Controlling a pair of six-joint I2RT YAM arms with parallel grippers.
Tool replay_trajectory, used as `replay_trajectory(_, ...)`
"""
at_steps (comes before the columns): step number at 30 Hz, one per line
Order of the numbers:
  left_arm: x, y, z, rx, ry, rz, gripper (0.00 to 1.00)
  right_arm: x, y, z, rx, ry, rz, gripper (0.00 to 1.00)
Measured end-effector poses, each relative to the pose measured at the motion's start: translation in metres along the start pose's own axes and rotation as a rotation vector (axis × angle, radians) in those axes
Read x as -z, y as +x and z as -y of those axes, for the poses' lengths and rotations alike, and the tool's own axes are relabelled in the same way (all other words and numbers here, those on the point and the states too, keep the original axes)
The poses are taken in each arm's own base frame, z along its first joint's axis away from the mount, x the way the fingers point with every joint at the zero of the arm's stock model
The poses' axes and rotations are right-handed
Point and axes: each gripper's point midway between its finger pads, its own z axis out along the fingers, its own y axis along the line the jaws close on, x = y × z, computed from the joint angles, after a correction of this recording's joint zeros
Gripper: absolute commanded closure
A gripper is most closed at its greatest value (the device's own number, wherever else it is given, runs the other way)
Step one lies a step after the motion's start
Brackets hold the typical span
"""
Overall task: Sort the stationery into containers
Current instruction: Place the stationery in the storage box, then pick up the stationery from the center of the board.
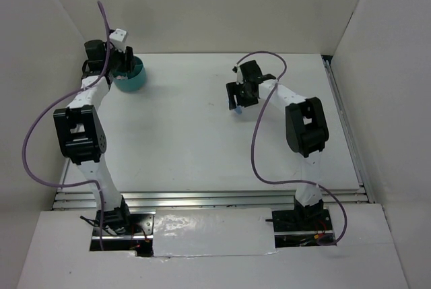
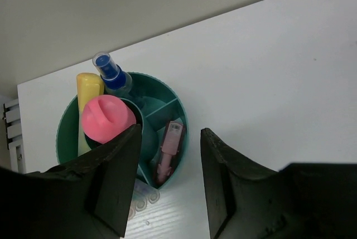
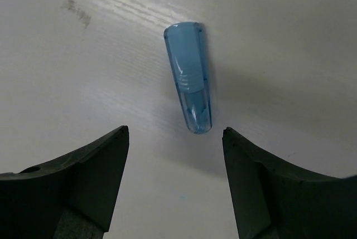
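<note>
Both spread — left hand (image 2: 170, 155) above the teal tub (image 2: 162, 89), right hand (image 3: 174, 155) over small blue piece (image 3: 189, 83)

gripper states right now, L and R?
Left gripper: open, empty, over the teal tub.
Right gripper: open, empty, above the small blue piece.

Tub (image 1: 135, 80) at far left, small piece (image 3: 189, 86) mid-right on table (image 1: 188, 144).

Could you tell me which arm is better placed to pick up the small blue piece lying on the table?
The right arm: the right gripper, open, hangs over the blue piece, lined up with it. The left gripper, also open, is across the table above the teal tub.
</note>
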Motion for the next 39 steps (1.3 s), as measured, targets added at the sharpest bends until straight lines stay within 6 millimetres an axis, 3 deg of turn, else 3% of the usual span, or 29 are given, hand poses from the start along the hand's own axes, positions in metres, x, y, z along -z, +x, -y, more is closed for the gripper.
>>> replay_trajectory(8, 0.050, -0.056, 0.026, -0.010, 0.048, 0.126, 0.38, -0.037, -0.023, 0.013, 0.017, 0.095, 0.011, 0.35)
replay_trajectory(15, 0.085, -0.082, 0.051, -0.026, 0.113, 0.190, 0.38, -0.062, -0.033, 0.014, 0.037, 0.162, -0.014, 0.49)
replay_trajectory(23, 0.100, -0.086, 0.065, -0.023, 0.156, 0.187, 0.38, -0.063, -0.031, 0.010, 0.055, 0.183, -0.042, 0.64)
replay_trajectory(26, 0.102, -0.086, 0.068, -0.018, 0.169, 0.182, 0.40, -0.063, -0.031, 0.011, 0.057, 0.185, -0.064, 0.81)
replay_trajectory(27, 0.103, -0.085, 0.069, -0.017, 0.172, 0.181, 0.40, -0.063, -0.031, 0.011, 0.058, 0.185, -0.067, 0.93)
replay_trajectory(28, 0.104, -0.084, 0.071, -0.017, 0.178, 0.180, 0.40, -0.062, -0.029, 0.011, 0.057, 0.182, -0.073, 0.98)
replay_trajectory(31, 0.110, -0.076, 0.083, -0.020, 0.217, 0.173, 0.40, -0.059, -0.024, 0.008, 0.049, 0.137, -0.090, 1.00)
replay_trajectory(35, 0.132, -0.058, 0.125, -0.155, 0.337, 0.155, 0.39, -0.037, 0.008, -0.007, -0.006, 0.001, -0.166, 1.00)
replay_trajectory(37, 0.146, -0.050, 0.168, -0.303, 0.432, 0.154, 0.39, -0.019, 0.025, -0.016, -0.048, -0.054, -0.202, 1.00)
replay_trajectory(39, 0.166, -0.039, 0.226, -0.511, 0.557, 0.188, 0.39, 0.002, 0.032, -0.028, -0.083, -0.100, -0.209, 1.00)
